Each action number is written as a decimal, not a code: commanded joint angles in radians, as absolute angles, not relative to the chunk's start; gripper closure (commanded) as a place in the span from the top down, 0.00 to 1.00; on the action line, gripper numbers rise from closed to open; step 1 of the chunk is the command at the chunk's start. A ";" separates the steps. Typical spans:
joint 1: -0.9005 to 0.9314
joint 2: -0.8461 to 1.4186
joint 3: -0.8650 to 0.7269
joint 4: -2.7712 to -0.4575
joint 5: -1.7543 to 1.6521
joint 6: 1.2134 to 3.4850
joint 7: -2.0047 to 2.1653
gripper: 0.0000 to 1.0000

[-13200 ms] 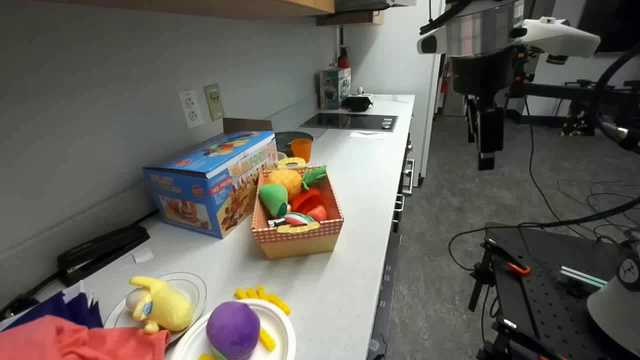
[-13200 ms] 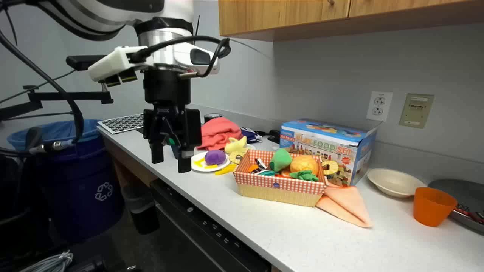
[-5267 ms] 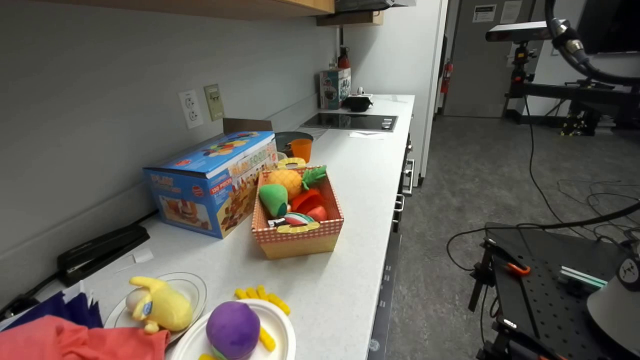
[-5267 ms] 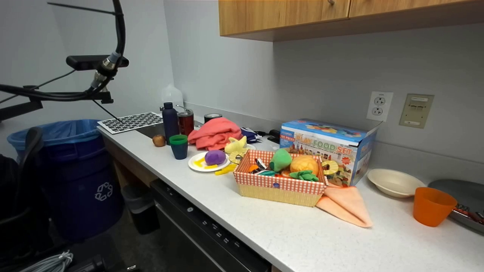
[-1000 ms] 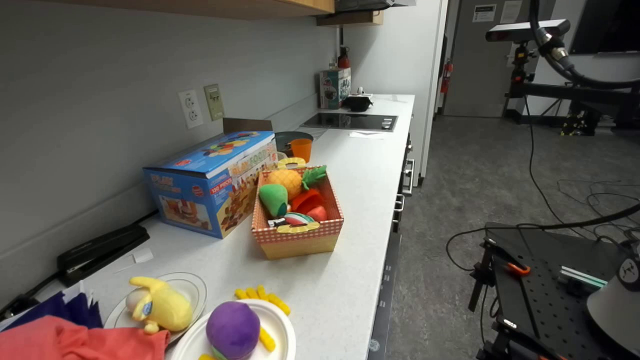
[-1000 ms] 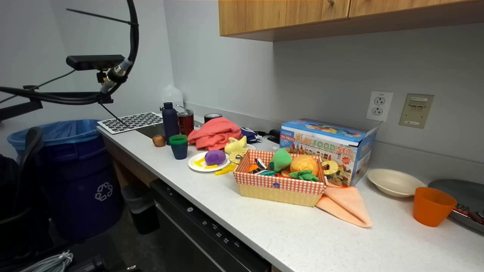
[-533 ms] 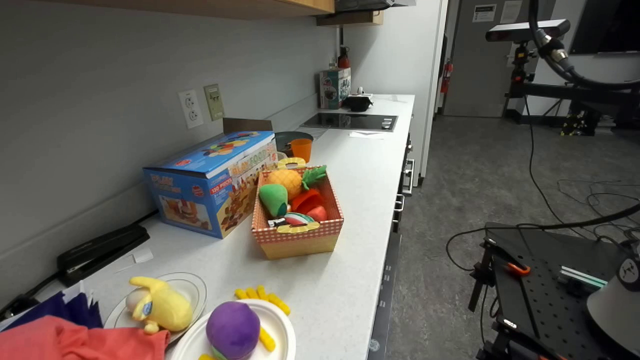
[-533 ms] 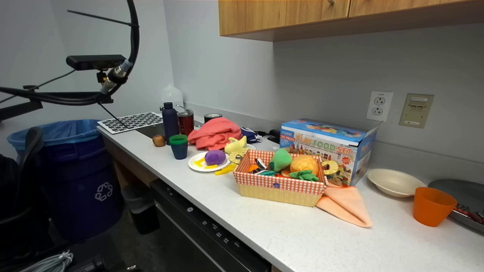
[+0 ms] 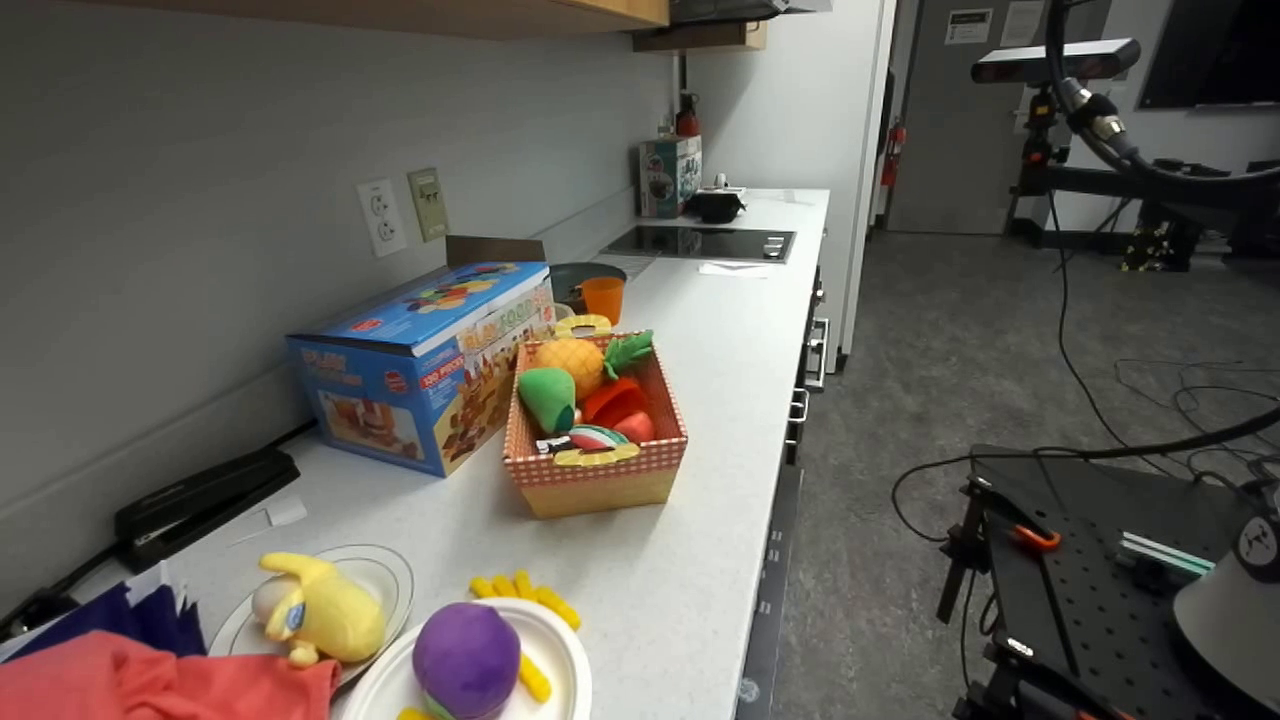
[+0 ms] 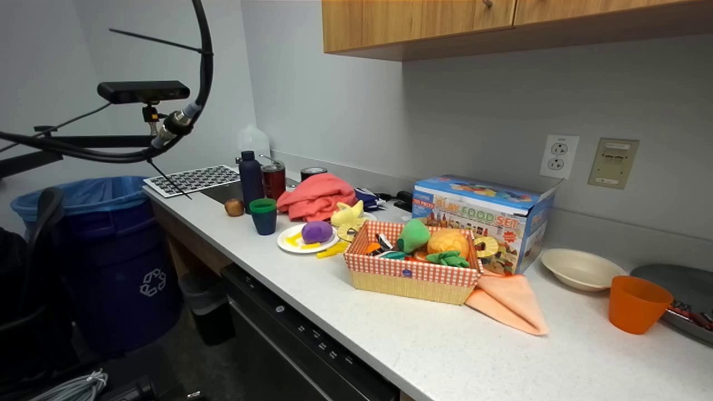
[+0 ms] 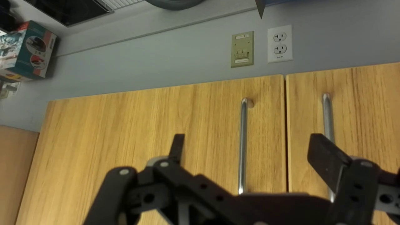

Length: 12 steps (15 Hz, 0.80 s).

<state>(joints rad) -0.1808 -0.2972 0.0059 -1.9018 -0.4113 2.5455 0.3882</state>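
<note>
The wood-grain wall cabinet [image 10: 423, 25] hangs above the back edge of the worktop [image 10: 501, 362], and its two closed doors [image 11: 156, 125] fill much of the wrist view. A blue recycling bin [image 10: 122, 267] stands beside the worktop's front corner at one end; a black cooktop [image 9: 700, 242] lies toward the opposite end. The blue Play Food Set box [image 10: 462, 211] sits by the back edge, and just beside it, on the front-edge side, is a red-checked basket [image 10: 412, 287]. The gripper [image 11: 250, 151] is before the cabinet doors, its two fingers [image 11: 326, 156] well apart, with door panel showing in the gap; whether any part of it touches the cabinet I cannot tell. Toward the bin end, near the back edge, a coral cloth [image 10: 317, 197] is bunched up. A white plate [image 9: 568, 650] lies nearer the front edge than the cloth, and a cream bowl [image 10: 582, 270] rests by the back edge on the cooktop side of the box. One steel bar handle [image 11: 243, 134] shows between the fingers; a second bar handle [image 11: 327, 118] is partly hidden behind a finger. In the basket lies a plush pineapple [image 10: 448, 243]; an orange cup [image 10: 638, 306] stands near the bowl. On the plate is a purple plush toy [image 9: 467, 660], with yellow sticks [image 9: 536, 680] beside it.
</note>
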 commanded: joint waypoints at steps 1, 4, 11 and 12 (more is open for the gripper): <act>-0.216 -0.292 0.018 -1.911 -0.462 2.614 0.397 1.00; -0.204 -0.296 0.013 -1.914 -0.421 2.576 0.379 1.00; -0.204 -0.296 0.014 -1.918 -0.418 2.574 0.378 1.00; -0.204 -0.296 0.014 -1.918 -0.418 2.574 0.378 1.00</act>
